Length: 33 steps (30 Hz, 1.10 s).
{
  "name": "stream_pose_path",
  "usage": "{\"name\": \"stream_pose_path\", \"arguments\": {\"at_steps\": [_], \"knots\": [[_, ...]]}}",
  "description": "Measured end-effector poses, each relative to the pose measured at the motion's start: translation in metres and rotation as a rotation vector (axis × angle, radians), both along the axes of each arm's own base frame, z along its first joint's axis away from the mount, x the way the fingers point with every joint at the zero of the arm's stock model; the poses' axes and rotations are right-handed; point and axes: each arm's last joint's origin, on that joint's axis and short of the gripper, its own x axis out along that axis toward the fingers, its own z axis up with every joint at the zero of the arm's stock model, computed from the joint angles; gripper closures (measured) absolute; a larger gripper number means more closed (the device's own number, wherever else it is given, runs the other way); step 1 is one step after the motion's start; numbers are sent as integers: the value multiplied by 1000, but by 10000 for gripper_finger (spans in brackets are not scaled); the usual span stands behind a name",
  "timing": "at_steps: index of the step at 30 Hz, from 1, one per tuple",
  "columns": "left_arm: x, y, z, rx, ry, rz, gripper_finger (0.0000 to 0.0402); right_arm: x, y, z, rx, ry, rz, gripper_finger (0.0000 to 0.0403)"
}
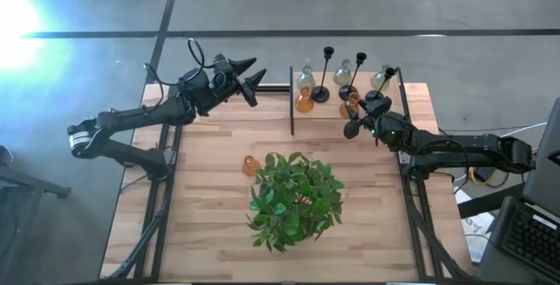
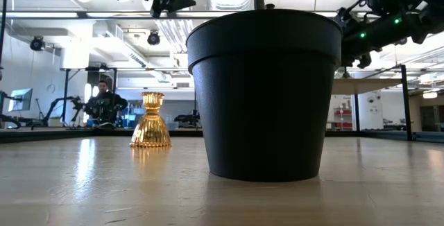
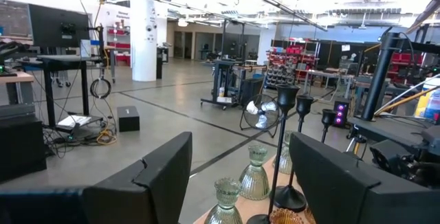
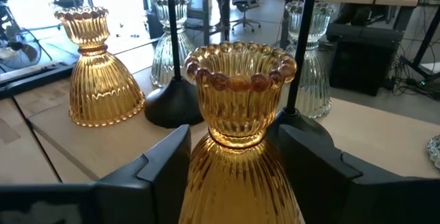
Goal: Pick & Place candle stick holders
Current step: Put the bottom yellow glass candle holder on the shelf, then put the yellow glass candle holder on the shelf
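Observation:
The holders stand in a group at the table's far right: three black thin-stemmed ones (image 1: pixel 321 93), clear glass ones (image 1: pixel 343 73) and an amber one (image 1: pixel 304 101). A second amber holder (image 4: pixel 237 114) stands between the fingers of my right gripper (image 1: pixel 360 114), which is open around its body; its foot is hidden by the fingers. A third amber holder (image 1: pixel 250 164) stands alone on its foot beside the plant and shows in the low view (image 2: pixel 150 120). My left gripper (image 1: pixel 254 73) is open and empty, above the table's far left, with the group ahead of it (image 3: pixel 254 179). My right gripper's fingers (image 4: pixel 165 165) stand level, close on either side of the amber holder's ribbed body just below its neck (image 4: pixel 237 148). I cannot tell whether they touch it.
A green leafy plant (image 1: pixel 293 199) in a black pot (image 2: pixel 263 94) stands at the table's middle and hides the far group in the low view. A thin black bar (image 1: pixel 291 101) stands left of the group. A person (image 2: pixel 104 102) sits far behind the table.

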Motion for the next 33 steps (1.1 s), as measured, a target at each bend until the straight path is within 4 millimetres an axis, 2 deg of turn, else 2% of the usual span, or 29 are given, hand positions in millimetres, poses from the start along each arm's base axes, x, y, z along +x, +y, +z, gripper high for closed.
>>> {"name": "stream_pose_path", "arguments": {"at_steps": [22, 33], "knots": [[0, 0, 0, 0, 0, 0, 154, 0, 0, 2, -11, -3, -1, 102], [0, 0, 0, 0, 0, 0, 154, 1, -1, 8, -18, -20, -2, 91]]}}
